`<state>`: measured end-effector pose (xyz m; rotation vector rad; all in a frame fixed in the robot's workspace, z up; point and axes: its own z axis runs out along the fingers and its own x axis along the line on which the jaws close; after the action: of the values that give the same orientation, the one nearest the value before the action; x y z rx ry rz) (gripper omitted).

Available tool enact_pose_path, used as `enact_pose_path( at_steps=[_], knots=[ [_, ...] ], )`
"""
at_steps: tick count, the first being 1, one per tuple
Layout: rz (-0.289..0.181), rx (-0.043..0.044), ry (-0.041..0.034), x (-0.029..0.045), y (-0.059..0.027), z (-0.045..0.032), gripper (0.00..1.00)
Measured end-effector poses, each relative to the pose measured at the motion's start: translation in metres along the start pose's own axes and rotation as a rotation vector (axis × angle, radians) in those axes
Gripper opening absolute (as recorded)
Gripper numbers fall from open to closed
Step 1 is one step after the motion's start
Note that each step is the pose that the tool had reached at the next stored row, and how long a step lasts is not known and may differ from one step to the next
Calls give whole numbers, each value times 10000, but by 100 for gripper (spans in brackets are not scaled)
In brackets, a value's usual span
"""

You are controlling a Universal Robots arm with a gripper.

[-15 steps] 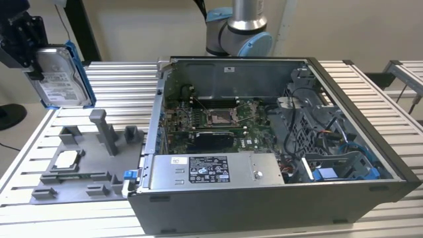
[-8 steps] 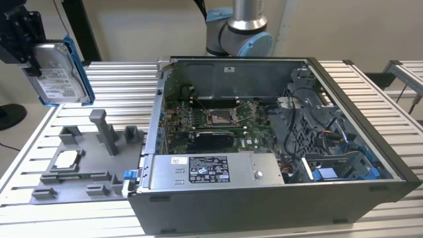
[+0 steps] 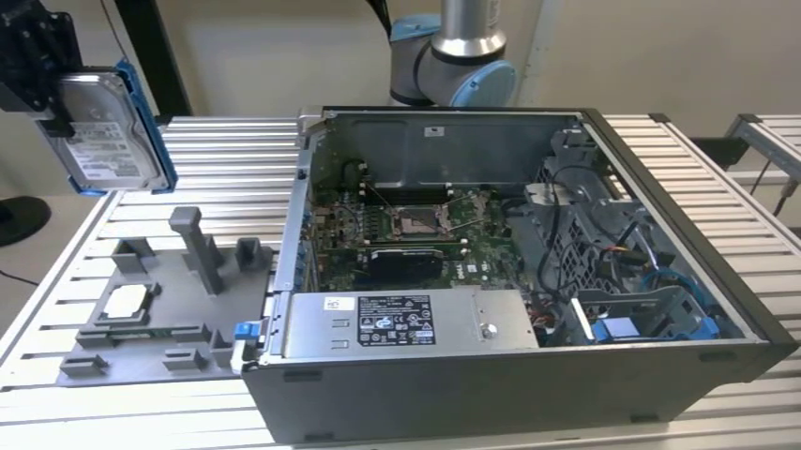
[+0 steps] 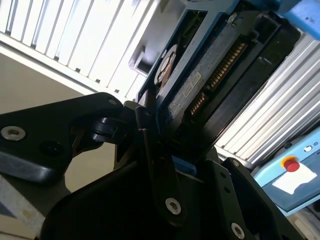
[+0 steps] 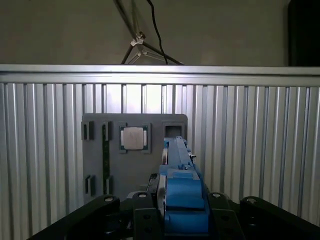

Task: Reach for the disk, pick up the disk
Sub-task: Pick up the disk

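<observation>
Your pincer is gripping the disk by one end, black fingers shut tight against it, probably so the blue-railed body is hanging free below. You are holding it upright and clear above the grey fixture on the table, at the exterior view's far left, well apart from the open computer case. The small chip is sitting in the fixture.
</observation>
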<state>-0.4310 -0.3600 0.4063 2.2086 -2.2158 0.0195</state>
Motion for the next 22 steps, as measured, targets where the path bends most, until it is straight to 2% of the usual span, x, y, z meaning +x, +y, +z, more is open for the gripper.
enact_pose_path(
  at_steps=[22],
  knots=[
    [1, 1, 17, 4, 0, -255, 0]
  ],
)
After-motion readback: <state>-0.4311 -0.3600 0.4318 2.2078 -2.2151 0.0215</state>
